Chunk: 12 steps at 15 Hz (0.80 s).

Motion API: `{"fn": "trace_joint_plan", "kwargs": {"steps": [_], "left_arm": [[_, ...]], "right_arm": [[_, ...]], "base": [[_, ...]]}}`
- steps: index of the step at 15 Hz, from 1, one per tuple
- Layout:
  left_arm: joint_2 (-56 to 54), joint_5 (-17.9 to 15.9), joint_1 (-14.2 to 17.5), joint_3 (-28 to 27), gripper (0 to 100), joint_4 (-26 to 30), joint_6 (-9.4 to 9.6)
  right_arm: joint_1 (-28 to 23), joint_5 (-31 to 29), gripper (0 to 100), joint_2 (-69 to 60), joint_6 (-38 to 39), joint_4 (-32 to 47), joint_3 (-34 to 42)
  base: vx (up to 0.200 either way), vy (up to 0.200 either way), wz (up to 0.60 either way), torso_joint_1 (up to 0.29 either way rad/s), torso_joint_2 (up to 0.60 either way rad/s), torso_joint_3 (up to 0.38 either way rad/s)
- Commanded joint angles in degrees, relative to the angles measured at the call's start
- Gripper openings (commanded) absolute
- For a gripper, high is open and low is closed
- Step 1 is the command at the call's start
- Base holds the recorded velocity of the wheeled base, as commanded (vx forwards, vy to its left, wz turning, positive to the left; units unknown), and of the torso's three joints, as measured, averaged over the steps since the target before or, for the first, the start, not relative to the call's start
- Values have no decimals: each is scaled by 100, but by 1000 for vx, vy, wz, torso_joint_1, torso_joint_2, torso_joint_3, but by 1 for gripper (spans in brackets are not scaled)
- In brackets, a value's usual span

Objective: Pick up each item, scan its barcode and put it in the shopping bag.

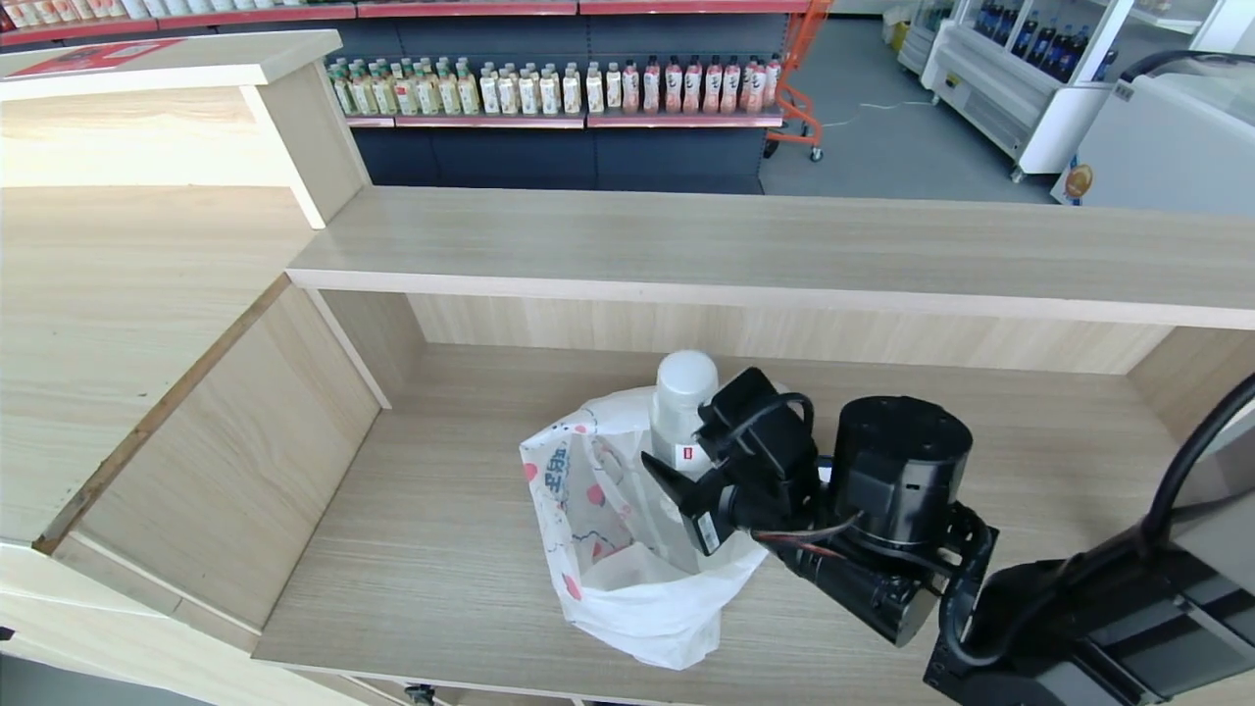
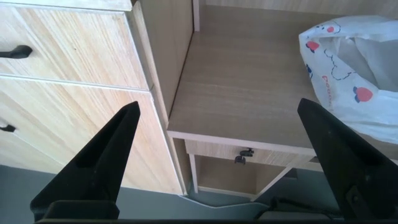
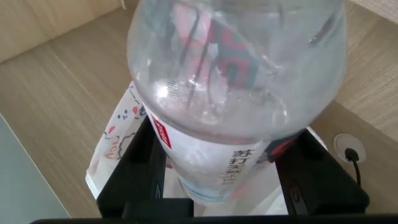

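A clear plastic bottle [image 1: 683, 402] with a white and red label stands tilted in my right gripper [image 1: 691, 446], which is shut on it just above the mouth of the shopping bag [image 1: 608, 549]. The bag is white with red and blue prints and sits open on the lower counter. In the right wrist view the bottle [image 3: 236, 93] lies between the black fingers [image 3: 134, 180], with the bag [image 3: 115, 143] below it. My left gripper [image 2: 217, 143] is open and holds nothing, raised well above the counter's level near the counter's front edge; the bag [image 2: 354, 74] is off to one side.
The lower counter [image 1: 441, 549] is walled on the left and back, with a raised ledge [image 1: 765, 245] above it. A cable grommet [image 3: 348, 149] sits in the counter near the bag. Drawers [image 2: 62, 93] lie beside the left gripper. Store shelves of drinks [image 1: 549, 88] stand behind.
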Motion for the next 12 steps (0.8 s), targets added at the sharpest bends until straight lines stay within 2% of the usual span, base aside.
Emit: {"fn": "trace_joint_plan", "kwargs": {"steps": [1, 7, 10, 12], "left_arm": [[-2, -1, 2, 0, 100, -1, -2], [-2, -1, 2, 0, 100, -1, -2], [-2, -1, 2, 0, 100, -1, -2], [-2, -1, 2, 0, 100, -1, -2]], "right_arm": [[61, -9, 0, 318, -83, -19, -21], [167, 0, 0, 916, -364, -345, -74], [123, 9, 0, 1258, -716, -1030, -91], [123, 9, 0, 1241, -725, -1144, 137]], "base": [[0, 0, 0, 0, 0, 0], [0, 0, 0, 0, 0, 0], [0, 0, 0, 0, 0, 0], [0, 0, 0, 0, 0, 0]]}}
